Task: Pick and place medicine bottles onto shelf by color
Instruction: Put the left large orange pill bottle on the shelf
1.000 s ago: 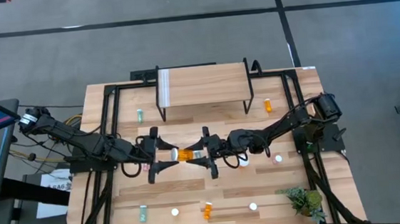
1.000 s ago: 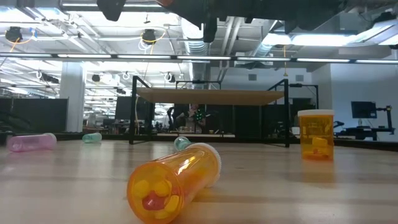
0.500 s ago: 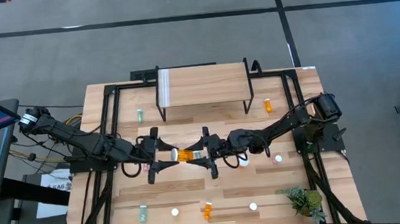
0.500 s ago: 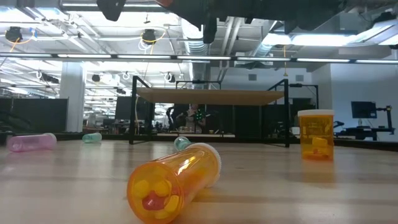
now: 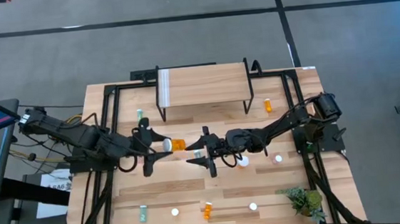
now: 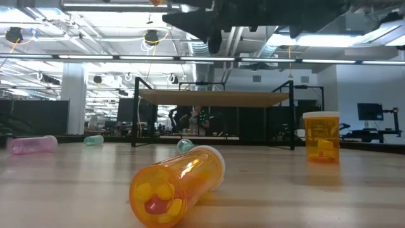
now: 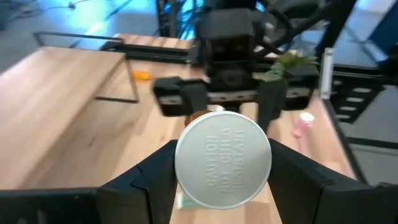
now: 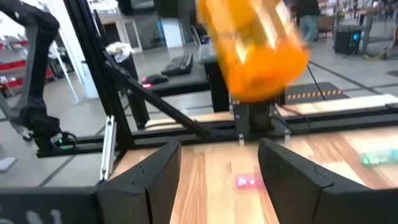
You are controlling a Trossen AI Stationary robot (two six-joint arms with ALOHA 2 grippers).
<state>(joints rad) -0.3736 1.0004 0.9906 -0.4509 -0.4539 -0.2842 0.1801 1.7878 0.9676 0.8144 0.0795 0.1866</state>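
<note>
Orange bottle (image 5: pixel 177 144) now rides with the left pincer (image 5: pixel 161 145), which has pulled back toward its own side, fingers clamped across the white lid (image 7: pixel 224 159); a second ago both pincers met on it at mid-table (image 5: pixel 334 176). Right pincer (image 5: pixel 204 151) has let go, jaws apart and empty. From the right wrist the bottle hangs blurred, its lid end hidden. Whether it clears the shelf (image 5: pixel 201 83) edge is hard to judge, probably short of it.
</note>
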